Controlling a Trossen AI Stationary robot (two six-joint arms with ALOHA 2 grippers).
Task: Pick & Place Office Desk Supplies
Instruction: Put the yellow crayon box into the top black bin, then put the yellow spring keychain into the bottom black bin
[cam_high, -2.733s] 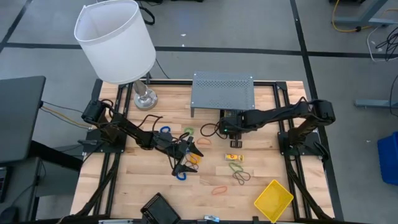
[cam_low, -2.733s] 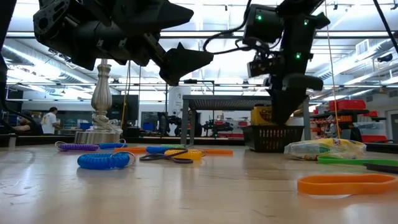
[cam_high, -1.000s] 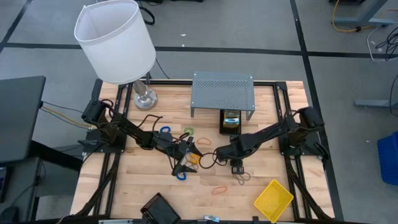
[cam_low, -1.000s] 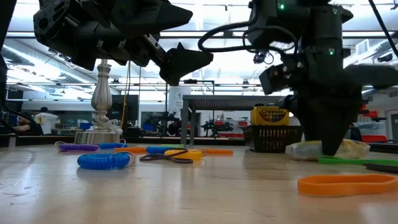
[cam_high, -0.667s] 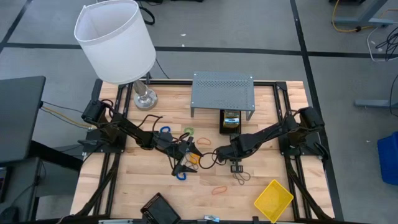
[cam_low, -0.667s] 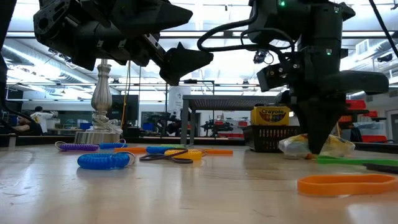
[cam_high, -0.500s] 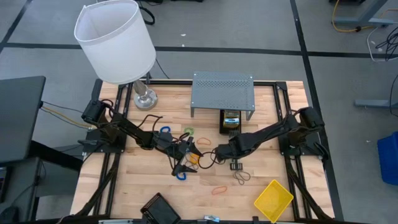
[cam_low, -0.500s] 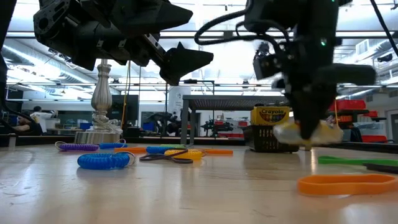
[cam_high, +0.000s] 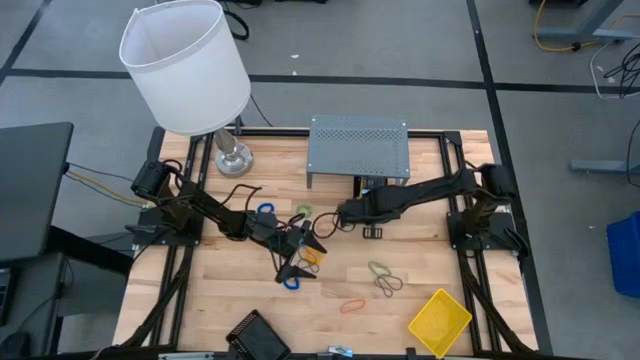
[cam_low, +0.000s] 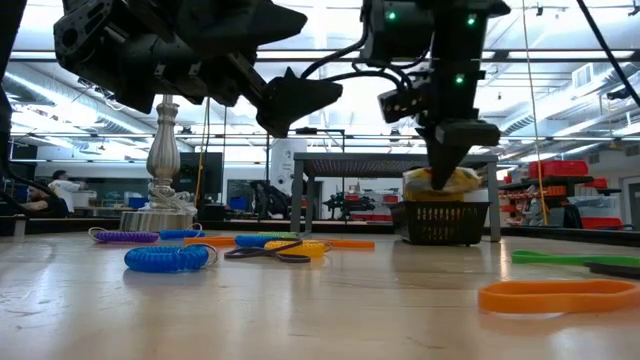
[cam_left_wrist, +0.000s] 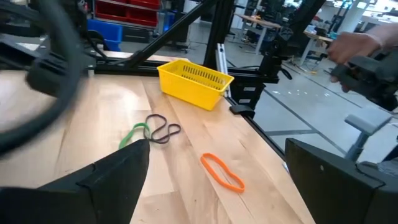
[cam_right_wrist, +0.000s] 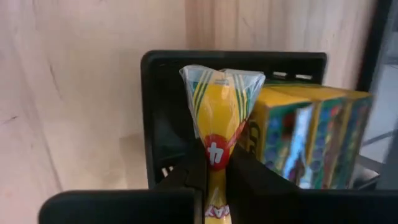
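My right gripper is shut on a yellow crayon pack in a clear wrapper. It hangs just above a black mesh tray, which shows as a dark frame in the right wrist view. A yellow-and-green crayon box stands in that tray. My left gripper hovers open over the middle of the table, above a blue coil and loose bands. An orange band, a green and dark pair of bands and a yellow tray lie beyond it. My right gripper pinches the wrapped crayon pack between its two fingers, partway along its length by the red mark. The fingers come from above, pointing down. The pack's sealed end points down at the tray. The pack is lifted clear of the table.
A grey perforated shelf stands at the far middle, right behind the mesh tray. A white-shaded lamp rises at the far left. Another black tray sits at the near edge. The yellow tray is near right, and an orange band lies on the table.
My right gripper has taken the crayon pack off the table by the green bands, lifted it clear and carried it toward the far edge, up to the black mesh tray under the shelf's front.
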